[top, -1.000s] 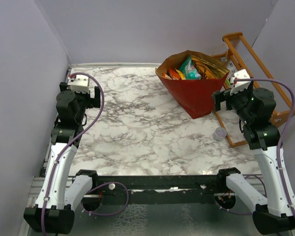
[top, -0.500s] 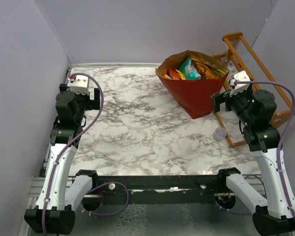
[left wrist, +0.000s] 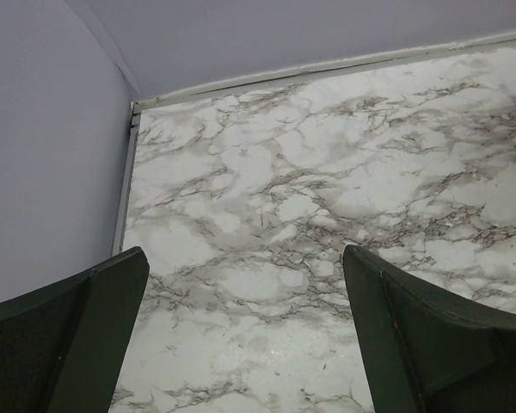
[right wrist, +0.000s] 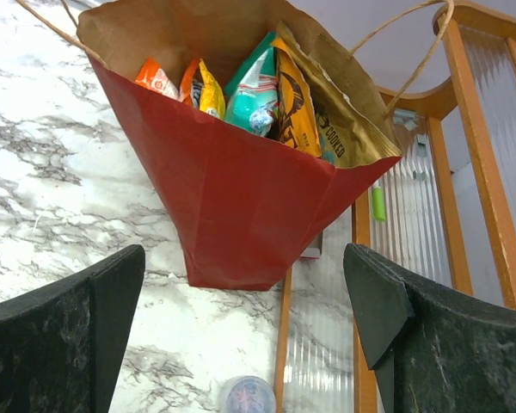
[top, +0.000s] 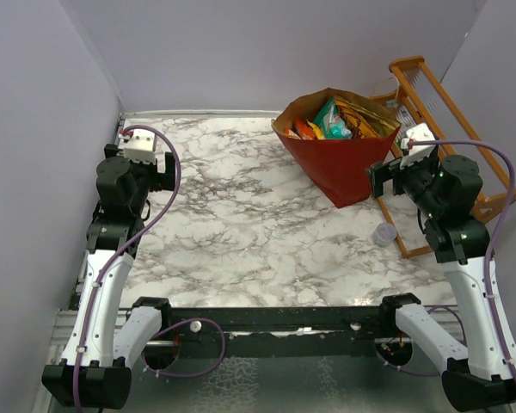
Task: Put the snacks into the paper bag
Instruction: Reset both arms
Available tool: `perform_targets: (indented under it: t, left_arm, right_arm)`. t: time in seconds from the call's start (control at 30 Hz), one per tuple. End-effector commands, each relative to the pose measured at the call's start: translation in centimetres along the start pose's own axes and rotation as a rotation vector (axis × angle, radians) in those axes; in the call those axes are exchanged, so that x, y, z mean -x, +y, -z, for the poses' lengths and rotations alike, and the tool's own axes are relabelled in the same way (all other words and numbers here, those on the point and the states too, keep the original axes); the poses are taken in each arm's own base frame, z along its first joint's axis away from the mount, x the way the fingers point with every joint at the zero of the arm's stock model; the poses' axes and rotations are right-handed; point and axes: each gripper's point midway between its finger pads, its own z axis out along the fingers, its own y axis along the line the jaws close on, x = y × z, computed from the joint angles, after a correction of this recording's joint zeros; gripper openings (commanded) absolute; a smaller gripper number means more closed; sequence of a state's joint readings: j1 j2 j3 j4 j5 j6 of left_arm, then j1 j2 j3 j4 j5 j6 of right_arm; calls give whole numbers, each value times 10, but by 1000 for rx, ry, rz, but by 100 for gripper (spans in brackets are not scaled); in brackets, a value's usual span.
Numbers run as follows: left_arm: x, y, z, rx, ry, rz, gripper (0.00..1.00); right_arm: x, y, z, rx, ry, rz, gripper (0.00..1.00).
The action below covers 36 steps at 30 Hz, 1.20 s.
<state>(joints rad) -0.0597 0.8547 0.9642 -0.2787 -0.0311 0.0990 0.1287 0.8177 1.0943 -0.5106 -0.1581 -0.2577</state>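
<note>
The red paper bag stands at the back right of the marble table, its brown inside showing. It holds the snacks: orange, yellow, teal and tan packets, also seen in the right wrist view above the bag's red wall. My right gripper is open and empty, just right of and in front of the bag. My left gripper is open and empty at the far left, over bare marble. No packet lies loose on the table.
An orange wooden rack stands along the right edge behind the bag, also in the right wrist view. A small clear plastic cup sits near the right arm, also low in the right wrist view. Grey walls enclose the table.
The right gripper has edged slightly left toward the bag. The left arm has barely shifted. Nothing was grasped or released.
</note>
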Motion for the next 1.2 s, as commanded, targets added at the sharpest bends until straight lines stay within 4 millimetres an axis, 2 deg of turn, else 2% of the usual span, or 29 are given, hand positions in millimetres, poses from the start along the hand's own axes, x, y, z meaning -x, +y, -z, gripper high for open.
perform_targets:
  t: [0.0, 1.17]
  left_arm:
    - [8, -2, 2, -22, -21, 5, 99]
    - [10, 1, 2, -6, -27, 5, 99]
  right_arm:
    - [14, 0, 3, 16, -30, -8, 99]
    - [11, 1, 2, 20, -22, -12, 99]
